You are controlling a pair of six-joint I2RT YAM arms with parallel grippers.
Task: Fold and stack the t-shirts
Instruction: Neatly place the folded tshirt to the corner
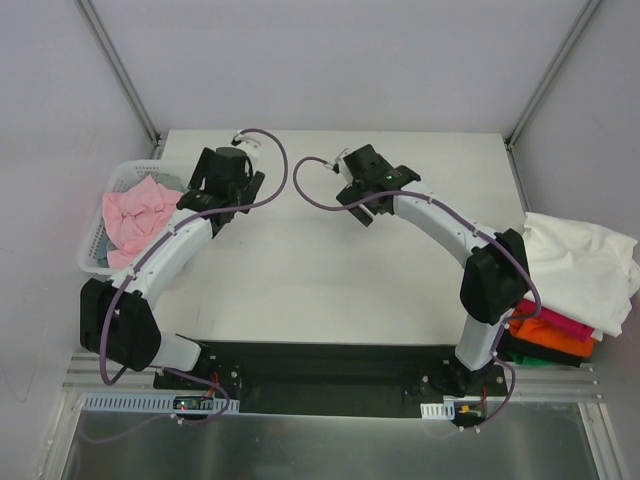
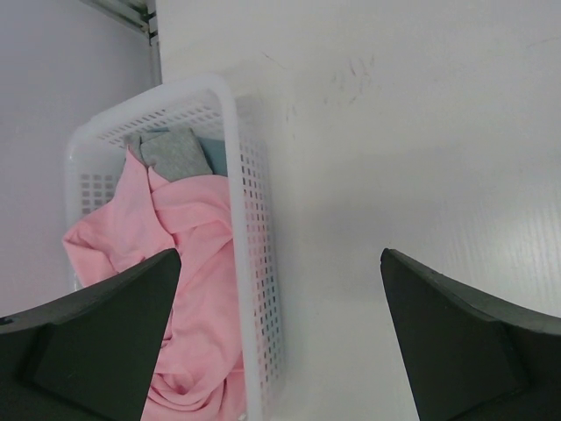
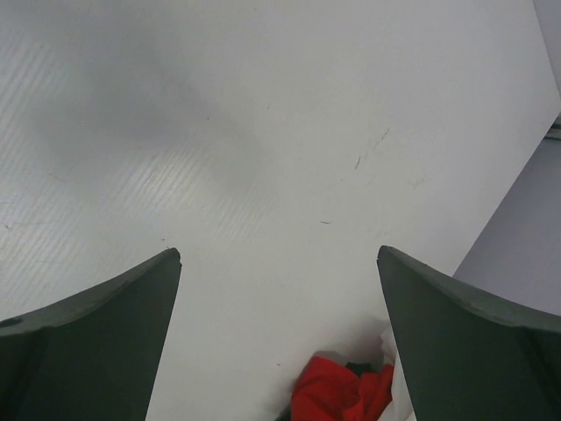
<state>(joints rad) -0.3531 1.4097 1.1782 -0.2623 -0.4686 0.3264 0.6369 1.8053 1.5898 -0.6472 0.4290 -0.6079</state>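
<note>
Top external view: a stack sits at the right edge of the counter (image 1: 330, 270), beside the right arm, with a green tee at the bottom, a dark tee, an orange tee (image 1: 550, 340) and a magenta tee (image 1: 555, 322) above it as flat folded slabs, and a white tee (image 1: 580, 265) on top. The white one is spread wide and rumpled, overhanging the pile, so its fold looks loose or unfinished. Any print on it is too small to tell. A pale pink tee (image 1: 140, 215) lies crumpled in the white basket (image 1: 95, 262) at the left edge; it is soft, thin knit with deep creases. Left wrist view shows gray cloth (image 2: 175, 151) and a bit of teal cloth (image 2: 215, 153) under it, so more is probably waiting. The basket is hard plastic lattice with rounded corners, and the counter is matte white with fine ribbing and some scuffs. Left claw (image 2: 280, 254) is spread fully wide and holds nothing, hanging over the counter just beside the basket. Right claw (image 3: 280, 252) is likewise wide apart and holds nothing, over bare counter. Judgement: roughly past halfway, with at least the pink tee left to pull, fold and stack.
</note>
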